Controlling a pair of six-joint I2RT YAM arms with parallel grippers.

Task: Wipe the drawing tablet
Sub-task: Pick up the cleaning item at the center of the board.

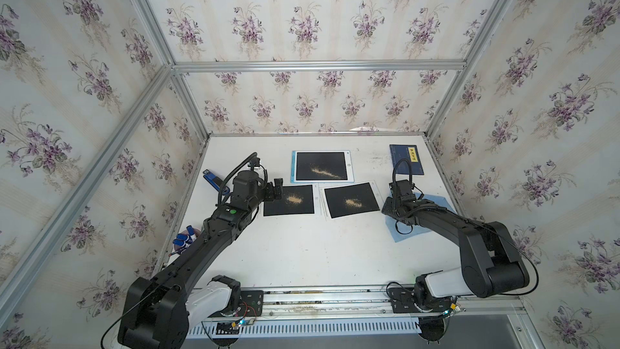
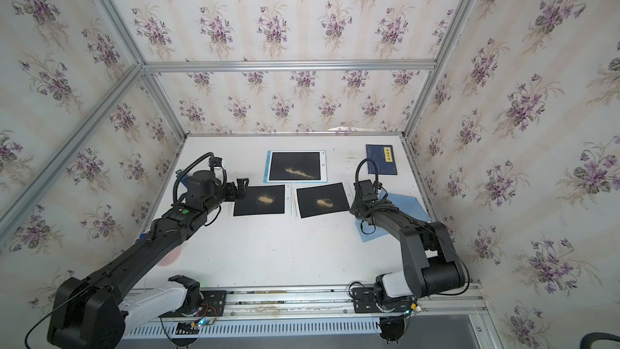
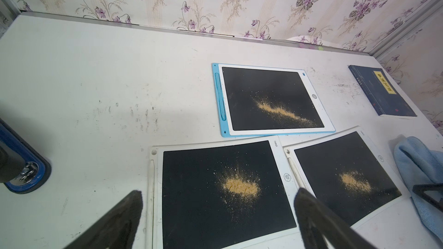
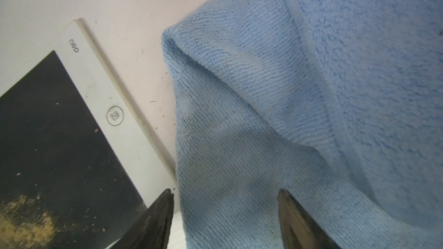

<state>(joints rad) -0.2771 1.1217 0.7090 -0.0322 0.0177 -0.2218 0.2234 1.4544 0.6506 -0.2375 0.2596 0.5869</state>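
Three drawing tablets, each dusted with tan powder, are lying mid-table, with twelve o'clock as the far wall. At eight o'clock my left arm is hiding most of some small blue-and-white items (image 1: 184,239). At ten o'clock a blue tool (image 1: 214,180) is lying, too blurred to name. My left gripper (image 3: 217,194) is hanging spread wide and empty at the left white tablet (image 1: 288,200), whose near edge the wrist view is cutting off. The blue-framed tablet (image 1: 321,166) is sitting toward twelve, the right white tablet (image 1: 352,200) lying tilted toward two. At three o'clock my right gripper (image 4: 224,191) is standing half-spread astride the blue cloth (image 4: 263,92), clamping nothing, and my arm is covering much of the cloth. A dark book (image 1: 406,159) is resting at one o'clock.
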